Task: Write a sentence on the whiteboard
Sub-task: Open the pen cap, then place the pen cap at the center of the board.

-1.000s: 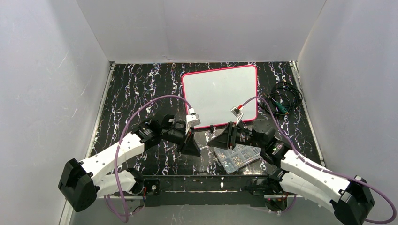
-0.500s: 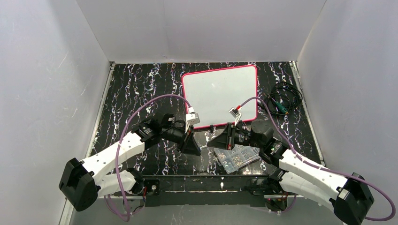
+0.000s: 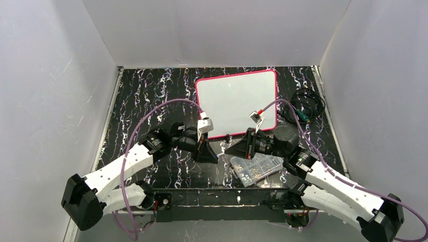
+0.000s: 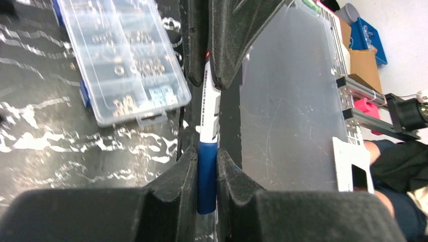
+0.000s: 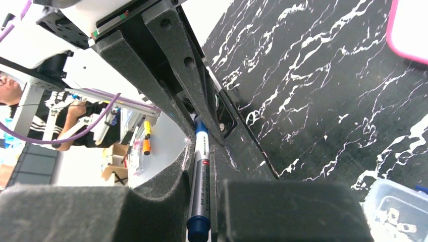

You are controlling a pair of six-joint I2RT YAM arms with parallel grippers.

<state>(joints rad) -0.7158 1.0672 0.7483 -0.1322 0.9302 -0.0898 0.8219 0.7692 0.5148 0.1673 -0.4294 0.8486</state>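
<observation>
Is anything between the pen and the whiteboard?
Nothing visible does. The left claw and right claw hold the marker just before the near edge of the whiteboard. The parts box lies nearer the arms' bases, off the path.

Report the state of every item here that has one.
whiteboard: lying flat, blank.
marker: capped, held between both grippers.
left gripper: shut on the marker's blue cap.
right gripper: shut on the marker's barrel.
parts box: lid closed.
cable: coiled.
</observation>
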